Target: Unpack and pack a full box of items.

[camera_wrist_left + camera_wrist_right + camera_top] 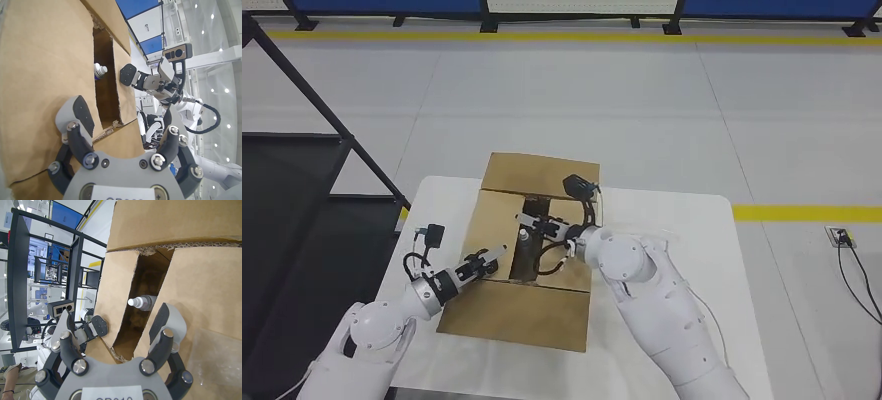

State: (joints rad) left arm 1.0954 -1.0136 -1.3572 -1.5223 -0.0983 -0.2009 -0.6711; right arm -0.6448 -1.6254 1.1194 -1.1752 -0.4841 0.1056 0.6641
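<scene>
A brown cardboard box (517,315) stands on the white table (682,225), its two inner flaps parted by a narrow dark gap. White-capped bottles (99,72) stand inside; one bottle (141,302) shows through the gap. My left gripper (492,262) (124,121) is open at the near-left inner flap, one finger (81,113) lying on the cardboard. My right gripper (542,228) (115,323) is open over the other inner flap toward the gap's far end. In the left wrist view, the right gripper's pad (128,75) touches that flap's edge.
A black metal rack (302,200) stands left of the table. A sheet of clear plastic (217,351) lies beside the box on the right. The box's outer flaps (542,172) are folded outward. Bare table lies to the right of the box.
</scene>
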